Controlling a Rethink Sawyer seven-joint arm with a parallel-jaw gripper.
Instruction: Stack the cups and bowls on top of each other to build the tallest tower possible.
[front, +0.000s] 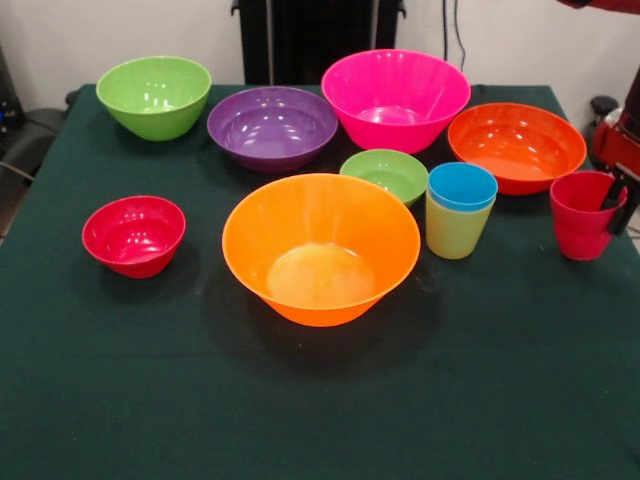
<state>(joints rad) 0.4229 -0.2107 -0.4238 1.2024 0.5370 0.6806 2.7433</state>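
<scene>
1. The hand (617, 203) at the surface's (320, 400) edge grips the rim of the upright red cup (583, 215), one finger inside
2. The blue-in-yellow-green cup stack (460, 210) stands well apart sideways, mouth upward

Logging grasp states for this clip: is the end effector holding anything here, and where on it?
Apparently the red cup, at its rim on the picture's right side: the end effector straddles the wall there, though full closure isn't clear.
</scene>
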